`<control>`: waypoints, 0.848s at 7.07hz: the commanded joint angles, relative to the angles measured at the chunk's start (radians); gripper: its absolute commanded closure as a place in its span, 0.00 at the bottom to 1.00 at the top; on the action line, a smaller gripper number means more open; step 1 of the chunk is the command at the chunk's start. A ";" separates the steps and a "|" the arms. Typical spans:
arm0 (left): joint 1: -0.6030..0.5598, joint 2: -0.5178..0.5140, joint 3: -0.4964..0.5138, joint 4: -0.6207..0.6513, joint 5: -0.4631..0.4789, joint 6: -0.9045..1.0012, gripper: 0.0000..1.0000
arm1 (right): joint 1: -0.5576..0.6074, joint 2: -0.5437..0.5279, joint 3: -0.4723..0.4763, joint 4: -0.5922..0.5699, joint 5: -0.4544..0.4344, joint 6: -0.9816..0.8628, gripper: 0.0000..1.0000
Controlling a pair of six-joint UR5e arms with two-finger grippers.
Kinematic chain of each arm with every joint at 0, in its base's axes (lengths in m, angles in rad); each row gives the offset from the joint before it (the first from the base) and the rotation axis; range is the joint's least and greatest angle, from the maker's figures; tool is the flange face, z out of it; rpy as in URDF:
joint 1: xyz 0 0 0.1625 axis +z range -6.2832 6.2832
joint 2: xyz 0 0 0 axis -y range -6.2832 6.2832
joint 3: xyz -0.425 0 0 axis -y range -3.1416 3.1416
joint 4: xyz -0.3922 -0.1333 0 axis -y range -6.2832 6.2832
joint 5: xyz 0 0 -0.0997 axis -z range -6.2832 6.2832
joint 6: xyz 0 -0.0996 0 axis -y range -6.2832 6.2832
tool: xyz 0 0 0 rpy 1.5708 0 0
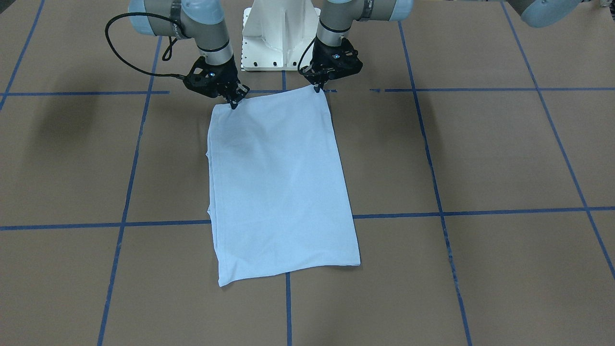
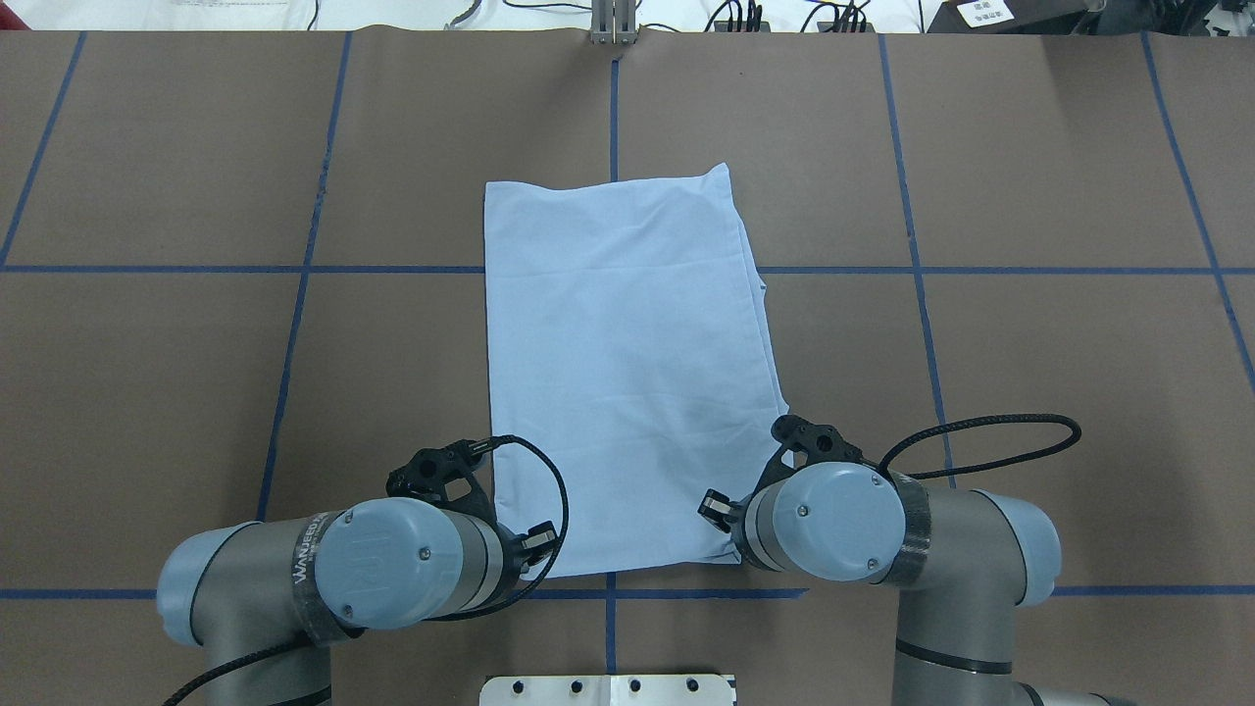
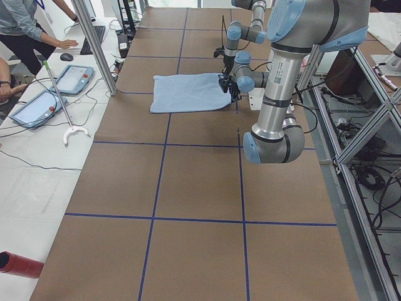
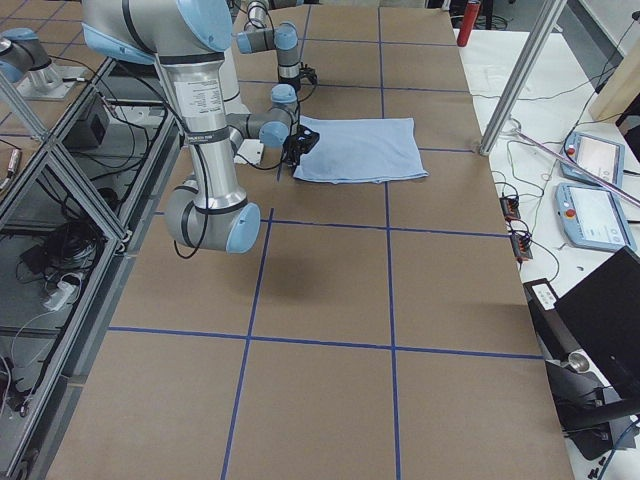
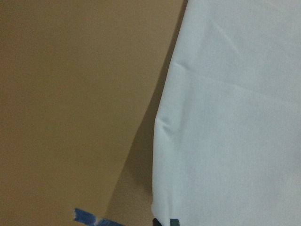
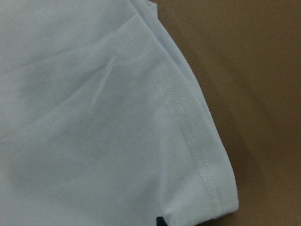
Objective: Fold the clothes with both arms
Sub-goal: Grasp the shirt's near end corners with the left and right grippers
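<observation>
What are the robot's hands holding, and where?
The folded light blue T-shirt: the left gripper and right gripper each seem to pinch one corner of its robot-side edge.

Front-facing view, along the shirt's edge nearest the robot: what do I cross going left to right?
Black cable loop → right claw → left claw. The T-shirt spans across under both claws, so it has no clear place in the order.

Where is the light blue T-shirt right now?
Front-facing view: the folded light blue T-shirt lies mid-table, its robot-side corners pinched by the left gripper and right gripper, near the white pedestal base.
</observation>
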State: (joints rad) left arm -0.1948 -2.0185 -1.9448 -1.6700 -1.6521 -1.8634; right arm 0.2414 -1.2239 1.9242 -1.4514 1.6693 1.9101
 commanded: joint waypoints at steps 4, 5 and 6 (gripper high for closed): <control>0.012 0.015 -0.101 0.132 0.006 0.038 1.00 | 0.001 0.000 0.093 0.000 0.120 -0.005 1.00; 0.050 0.015 -0.161 0.200 0.006 0.038 1.00 | -0.001 -0.008 0.126 0.000 0.142 -0.005 1.00; 0.083 0.017 -0.219 0.255 0.008 0.038 1.00 | -0.011 -0.008 0.157 -0.001 0.188 -0.003 1.00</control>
State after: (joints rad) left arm -0.1501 -2.0029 -2.0945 -1.4870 -1.6460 -1.8259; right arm 0.2387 -1.2285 2.0414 -1.4514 1.8081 1.9055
